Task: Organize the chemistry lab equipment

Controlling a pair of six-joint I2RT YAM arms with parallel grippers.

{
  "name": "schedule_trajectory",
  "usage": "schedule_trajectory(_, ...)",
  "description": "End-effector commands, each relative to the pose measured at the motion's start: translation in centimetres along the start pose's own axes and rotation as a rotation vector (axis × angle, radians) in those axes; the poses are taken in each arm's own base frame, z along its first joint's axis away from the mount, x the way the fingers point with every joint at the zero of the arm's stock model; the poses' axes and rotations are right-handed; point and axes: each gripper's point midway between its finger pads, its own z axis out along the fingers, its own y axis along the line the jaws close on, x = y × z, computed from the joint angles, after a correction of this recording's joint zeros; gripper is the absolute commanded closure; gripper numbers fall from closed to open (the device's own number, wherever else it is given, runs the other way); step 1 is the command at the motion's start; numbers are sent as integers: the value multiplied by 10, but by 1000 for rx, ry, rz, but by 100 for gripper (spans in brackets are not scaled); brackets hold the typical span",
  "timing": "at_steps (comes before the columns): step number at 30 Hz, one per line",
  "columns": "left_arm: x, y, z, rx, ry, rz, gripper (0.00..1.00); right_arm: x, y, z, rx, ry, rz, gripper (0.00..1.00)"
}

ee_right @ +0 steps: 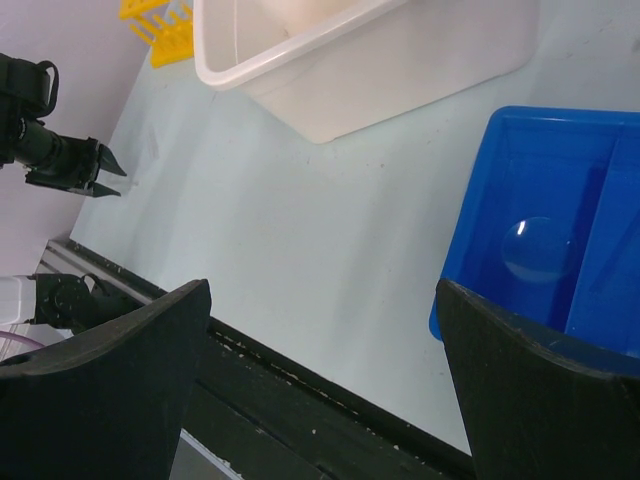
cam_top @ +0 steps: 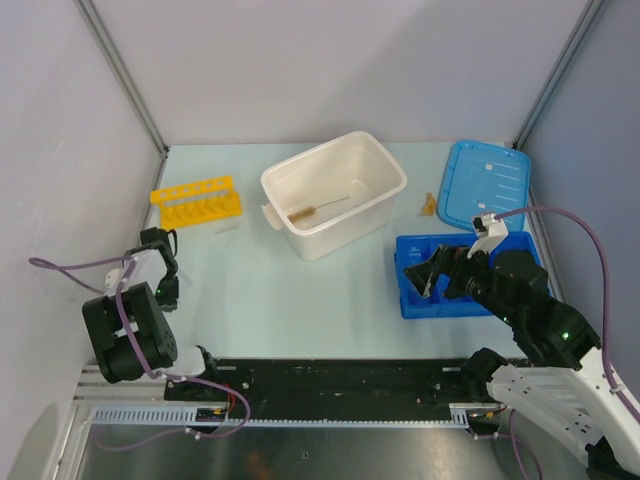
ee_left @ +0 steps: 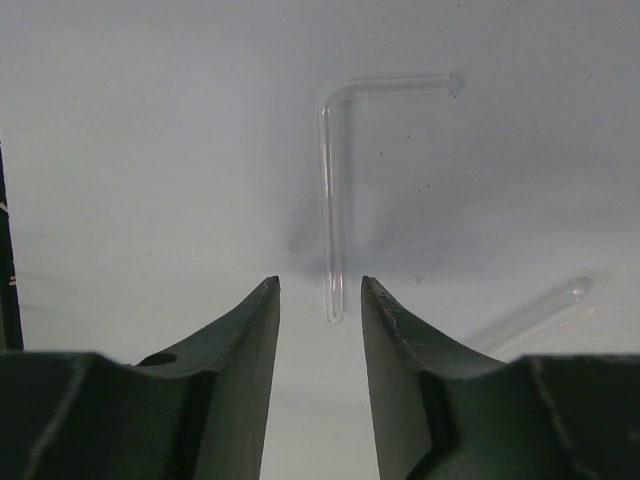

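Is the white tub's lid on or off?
Off. The white tub stands open, a brush inside; the blue lid lies flat apart from it.

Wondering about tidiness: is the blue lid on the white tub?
No, the blue lid lies apart, right of the open white tub.

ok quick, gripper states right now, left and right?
Left gripper: open, tips either side of the bent glass tube end, not clamped.
Right gripper: wide open, empty, over the blue tray.
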Motion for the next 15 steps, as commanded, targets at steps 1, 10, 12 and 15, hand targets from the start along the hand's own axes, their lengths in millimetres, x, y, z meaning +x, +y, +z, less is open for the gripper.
schedule_trajectory(1,-7,-2,4,-15,-27,-39,57,-7,5,0,-21,-30,1,1)
schedule_trajectory(10,4,-3,13,-57,15,-11,59,-8,8,-4,-41,-37,1,1)
schedule_trajectory(12,7,-2,15,-66,25,-2,60,-9,9,-5,-45,-44,4,1)
schedule_trajectory(15,11,-2,16,-74,41,12,64,-11,13,-7,-68,-51,7,1)
